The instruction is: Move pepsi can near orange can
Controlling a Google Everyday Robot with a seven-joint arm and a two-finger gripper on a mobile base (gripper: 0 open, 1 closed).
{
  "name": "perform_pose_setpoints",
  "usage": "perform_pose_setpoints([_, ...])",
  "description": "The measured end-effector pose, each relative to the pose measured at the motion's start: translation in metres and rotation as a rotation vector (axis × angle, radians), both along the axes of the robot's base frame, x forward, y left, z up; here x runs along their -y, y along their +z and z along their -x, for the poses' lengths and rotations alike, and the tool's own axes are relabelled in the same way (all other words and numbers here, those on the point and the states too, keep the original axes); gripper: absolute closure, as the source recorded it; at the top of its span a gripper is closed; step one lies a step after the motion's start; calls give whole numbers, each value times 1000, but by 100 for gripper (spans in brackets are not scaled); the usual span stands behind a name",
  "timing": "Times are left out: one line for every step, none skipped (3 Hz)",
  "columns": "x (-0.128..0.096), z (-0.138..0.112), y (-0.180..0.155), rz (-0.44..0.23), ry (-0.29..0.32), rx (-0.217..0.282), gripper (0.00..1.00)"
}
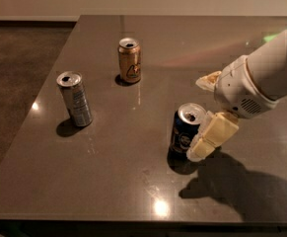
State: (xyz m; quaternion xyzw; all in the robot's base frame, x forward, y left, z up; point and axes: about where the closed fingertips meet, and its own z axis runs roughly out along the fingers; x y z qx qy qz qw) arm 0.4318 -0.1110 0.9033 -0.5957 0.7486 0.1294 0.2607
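Observation:
The pepsi can [183, 132], dark blue with a silver top, stands right of the table's centre. The orange can [129, 59] stands upright further back and to the left, well apart from it. My gripper [198, 116] comes in from the right at the pepsi can and is open. Its near cream finger [213, 134] rests against the can's right front side. Its far finger [208, 80] shows behind and to the right of the can. The can's right side lies between the two fingers.
A taller slim silver can [75, 98] stands at the left of the dark table [133, 181]. The table's left edge and front edge are in view, with dark floor [15, 58] beyond the left edge. My white arm [261, 78] reaches in from the right.

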Motion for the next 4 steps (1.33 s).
perform_pose_setpoints([-6, 1, 0, -40, 9, 4, 18])
perform_pose_setpoints([-11, 2, 1, -71, 19, 5, 41])
perform_pose_setpoints([-13, 2, 5, -89, 21, 3, 64])
perform_pose_setpoints([-19, -5, 16, -94, 12, 12, 87])
